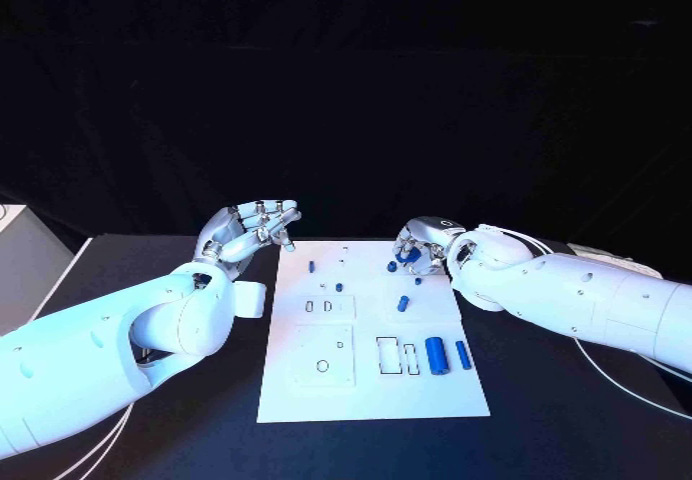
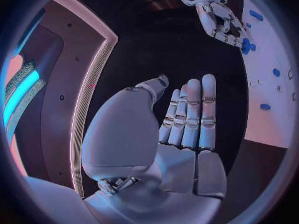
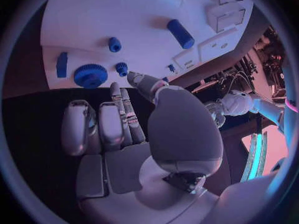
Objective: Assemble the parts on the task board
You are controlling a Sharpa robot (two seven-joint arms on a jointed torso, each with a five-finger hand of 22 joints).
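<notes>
While the left hand [image 1: 257,228] hovers off the board's [image 1: 368,395] far-left corner, palm up, fingers straight and close together in its wrist view, holding nothing, the right hand [image 1: 421,248] is over the far right end where the small parts sit. Head view puts blue under its fingers, and the left wrist view shows a blue piece [image 2: 245,45] at its fingertips, so it looks pinched, though I can't tell how firm the grip is. Its own wrist view shows a gear [image 3: 90,75], 2 small pegs and a flat piece just beside it. Bigger cylinder [image 1: 436,354] lies near the slots [image 1: 391,356] at the near end, likely staged for insertion. Left hand seems parked to keep clear.
</notes>
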